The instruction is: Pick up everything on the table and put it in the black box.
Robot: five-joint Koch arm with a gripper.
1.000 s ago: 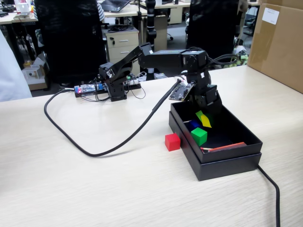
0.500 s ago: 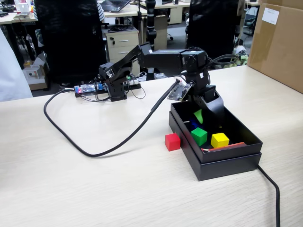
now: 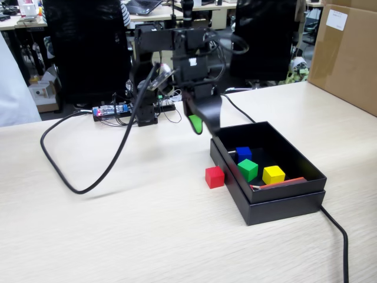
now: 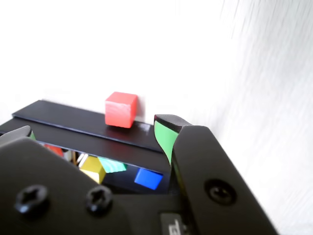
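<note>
The red cube (image 3: 214, 176) is the one being left out so far: it's sitting on the desk (image 3: 147, 230), just outside the near-left wall of the black box (image 3: 283, 203) in the fixed view, close enough that touching or not can't be told. In the wrist view the red cube (image 4: 120, 109) is being seen past the box wall (image 4: 88, 128), on the far side of it from the camera.

The claw (image 3: 200, 122) is being held up in the air above the desk, near the box's back-left corner, with nothing being gripped. In the wrist view a clear gap is being shown between the green-lined finger and the other jaw, so it's being judged as moderately parted and empty. From the claw, the cube is lying down and toward the camera in the fixed view, slightly right, hugging the box wall. A cube has no long axis, so the approach angle is probably being dictated by that wall.

Counting up: four cubes total. Three are already sitting in the box, one blue (image 3: 243, 154), one green (image 3: 248, 170), one yellow (image 3: 273, 174), and one red is being left outside. One orange stick (image 3: 280, 183) is also lying in the box along the near wall. So three quarters is being judged done.
</note>
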